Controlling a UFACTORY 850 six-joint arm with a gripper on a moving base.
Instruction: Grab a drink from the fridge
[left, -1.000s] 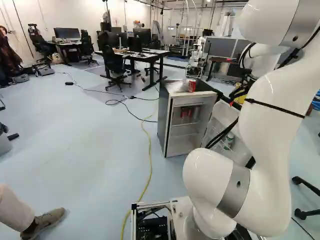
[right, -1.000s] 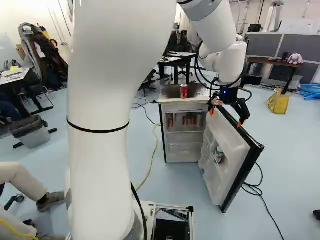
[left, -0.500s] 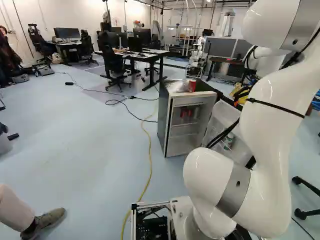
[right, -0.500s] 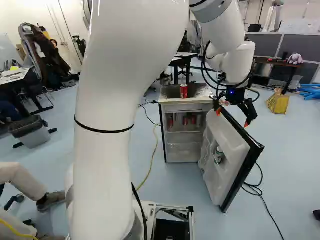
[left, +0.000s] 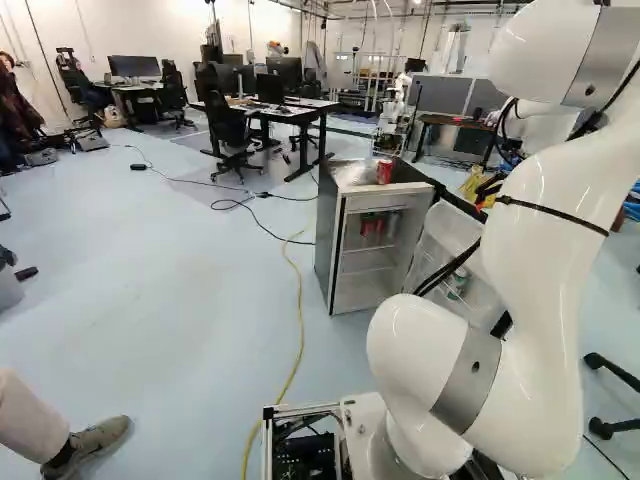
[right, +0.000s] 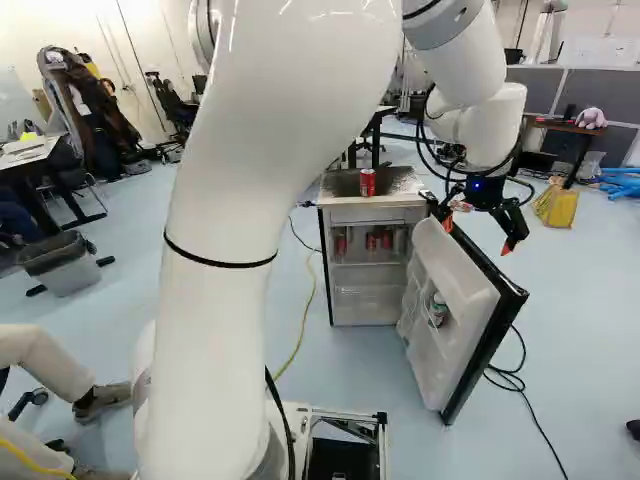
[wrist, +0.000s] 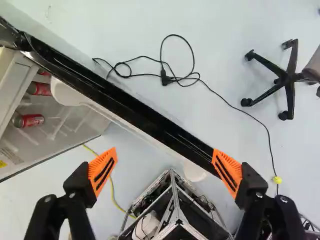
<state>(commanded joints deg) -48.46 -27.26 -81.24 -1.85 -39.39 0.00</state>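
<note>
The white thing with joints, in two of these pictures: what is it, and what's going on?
It is a robot arm on a moving base. Two pictures come from cameras on that base, behind the arm, so they show one scene twice. The third looks out from the arm's wrist, along its black claw. Ahead is a small fridge with its door open; a red can stands on top, more cans inside. The claw is open beside the door, holding nothing.
</note>
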